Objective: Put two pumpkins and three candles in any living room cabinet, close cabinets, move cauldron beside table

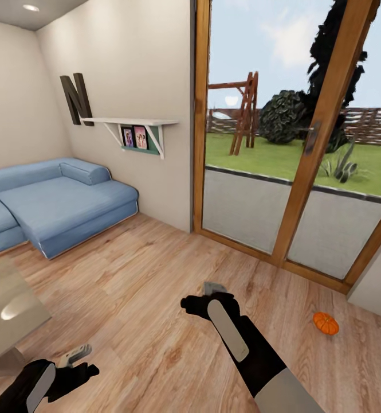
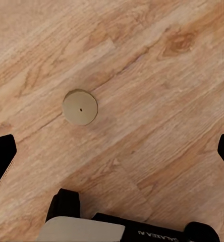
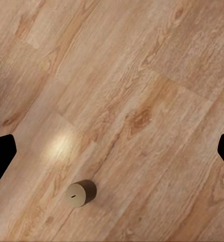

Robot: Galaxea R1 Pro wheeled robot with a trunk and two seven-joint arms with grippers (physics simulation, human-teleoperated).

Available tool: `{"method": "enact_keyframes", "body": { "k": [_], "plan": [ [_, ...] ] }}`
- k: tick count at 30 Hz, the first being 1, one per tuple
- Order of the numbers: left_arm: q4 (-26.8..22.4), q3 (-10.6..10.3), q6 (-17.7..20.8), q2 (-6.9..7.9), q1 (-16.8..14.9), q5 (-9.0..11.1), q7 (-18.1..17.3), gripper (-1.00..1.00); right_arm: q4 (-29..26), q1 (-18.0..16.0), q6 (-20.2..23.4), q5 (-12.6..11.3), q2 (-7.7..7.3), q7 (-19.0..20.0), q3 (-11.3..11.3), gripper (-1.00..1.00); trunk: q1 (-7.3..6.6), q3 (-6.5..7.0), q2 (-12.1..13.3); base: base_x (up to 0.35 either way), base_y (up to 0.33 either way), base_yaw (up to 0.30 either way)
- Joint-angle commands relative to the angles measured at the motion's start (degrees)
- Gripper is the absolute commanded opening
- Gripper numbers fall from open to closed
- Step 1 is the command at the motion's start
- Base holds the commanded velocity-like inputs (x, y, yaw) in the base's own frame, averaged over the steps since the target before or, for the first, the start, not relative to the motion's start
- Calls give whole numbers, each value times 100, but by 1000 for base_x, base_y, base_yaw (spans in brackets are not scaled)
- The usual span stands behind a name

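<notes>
One orange ribbed pumpkin (image 1: 326, 323) lies on the wood floor at the right, near the glass door. My right gripper (image 1: 213, 287) hangs open over the floor to the pumpkin's left, well apart from it. In the right wrist view a grey-tan candle (image 3: 80, 192) stands on the planks below the open gripper (image 3: 112, 154). My left gripper (image 1: 75, 354) is low at the left, open. Its wrist view looks straight down on a candle (image 2: 80, 107), its round top showing between the spread fingertips (image 2: 1, 156). The cabinet is out of view.
A blue corner sofa (image 1: 58, 201) fills the far left. A glass table (image 1: 7, 310) edges in at the left, close to my left arm. The wood-framed glass door (image 1: 293, 172) closes off the right side. Part of my own base (image 2: 81, 229) shows beneath the left gripper.
</notes>
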Motion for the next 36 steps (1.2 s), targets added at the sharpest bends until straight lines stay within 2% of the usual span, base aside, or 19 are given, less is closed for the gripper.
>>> {"method": "enact_keyframes", "body": {
  "k": [1, 9, 14, 17, 22, 24, 36],
  "plan": [
    [0, 0, -22, 0, 0, 0, 4, 100, -2, 0, -2, 1, 0, -1, 0, 100, 23, -18, -42, 0, 0, 0],
    [0, 3, -138, 1, 0, -5, 18, 100, -7, 1, -20, 16, 0, -6, -1, 100, 198, -162, -362, 0, 0, 14],
    [0, 5, -159, -1, 0, -8, 18, 100, -2, 1, -24, 12, 0, -6, -1, 100, 308, -252, -563, 0, 0, 217],
    [6, 2, -308, -2, 0, -16, 22, 100, -2, 1, -24, 15, 0, -7, -1, 100, 374, -306, -683, 0, 0, 255],
    [16, 0, -488, -104, 0, -183, 277, 100, -1, 1, -24, 45, 0, -7, -1, 100, 484, -395, -884, 0, 0, 74],
    [18, 0, -572, -186, 0, -236, 559, 100, -1, 1, -21, 45, 0, -7, -4, 100, 528, -431, -964, 0, 0, 12],
    [206, -9, -917, -258, 0, -255, 628, 100, -116, -11, 4, 22, 0, 10, 13, 100, 791, -647, -1445, 0, 0, 1]
  ]
}}
